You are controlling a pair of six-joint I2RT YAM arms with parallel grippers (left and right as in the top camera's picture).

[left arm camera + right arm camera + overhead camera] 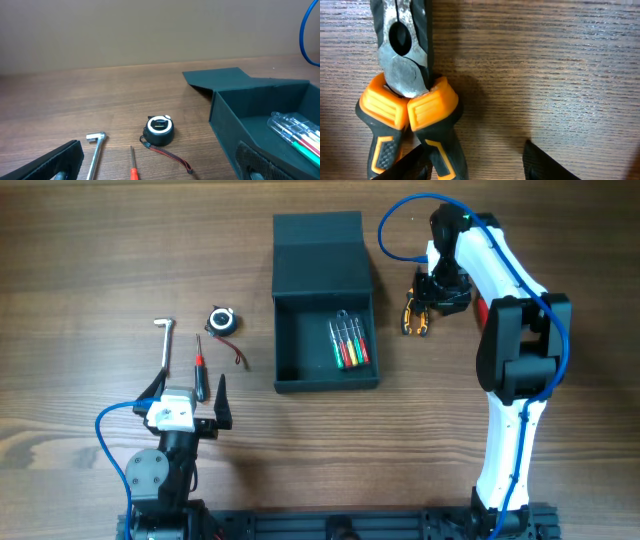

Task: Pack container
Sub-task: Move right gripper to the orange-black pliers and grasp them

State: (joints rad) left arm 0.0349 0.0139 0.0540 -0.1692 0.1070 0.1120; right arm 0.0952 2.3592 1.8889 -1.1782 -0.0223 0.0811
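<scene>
The dark teal container (pixel 285 340) stands open at mid-table, its flap lid (pixel 318 252) laid back. A set of coloured screwdrivers (pixel 350 343) lies inside. Orange-and-black pliers (pixel 413 318) lie on the table right of it. My right gripper (pixel 426 302) is partly open just above them. In the right wrist view the pliers (pixel 405 95) fill the left side, and the right gripper's fingers (pixel 475 167) straddle one handle as they close. My left gripper (pixel 190 395) is open and empty at the front left.
Left of the container lie a round tape measure (pixel 222 320) with a red strap, a red-handled screwdriver (pixel 199 365) and an L-shaped socket wrench (pixel 163 345). The left wrist view shows the tape measure (pixel 160 130), wrench (pixel 96 147), screwdriver (pixel 133 167) and container wall (pixel 230 125).
</scene>
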